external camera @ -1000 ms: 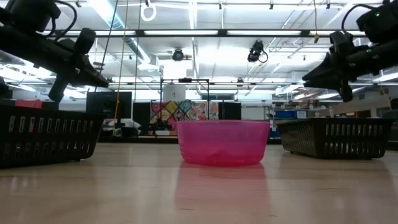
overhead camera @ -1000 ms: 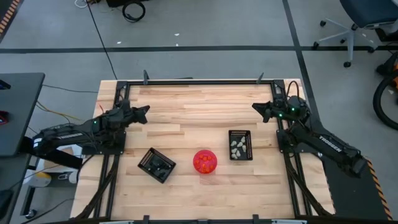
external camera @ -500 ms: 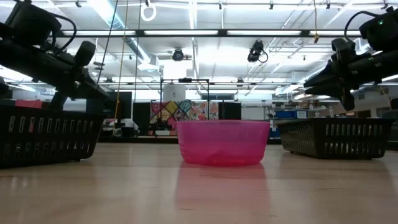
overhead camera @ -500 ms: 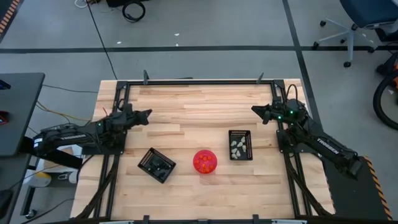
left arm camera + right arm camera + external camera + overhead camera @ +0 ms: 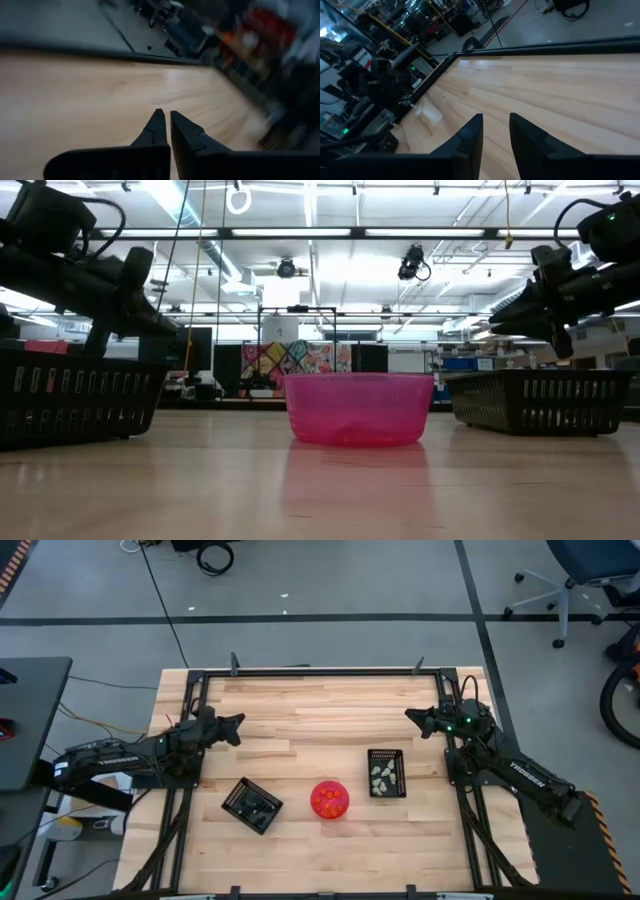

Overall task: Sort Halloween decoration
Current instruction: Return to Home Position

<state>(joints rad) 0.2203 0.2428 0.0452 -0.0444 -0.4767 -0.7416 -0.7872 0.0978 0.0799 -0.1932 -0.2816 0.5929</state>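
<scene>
The pink-red bowl (image 5: 329,799) (image 5: 358,408) stands near the table's middle with orange decoration pieces (image 5: 327,802) in it. To its right, a black grid tray (image 5: 386,772) holds pale whitish-green pieces (image 5: 381,777). To its left, a second black tray (image 5: 251,805) sits turned askew; its contents are too dark to make out. My left gripper (image 5: 238,723) (image 5: 165,116) hovers shut over the left part of the table. My right gripper (image 5: 408,716) (image 5: 495,119) hovers over the right part, slightly open. Both are above the table, far from bowl and trays.
Bare wood lies between the two grippers and along the far half of the table (image 5: 320,710). A black metal frame (image 5: 320,671) runs along the table's edges. In the low view the trays (image 5: 75,395) (image 5: 540,400) stand either side of the bowl.
Both grippers have sunk a little toward the table, keeping roughly their places over the left and right parts. Bowl and trays have stayed put.
</scene>
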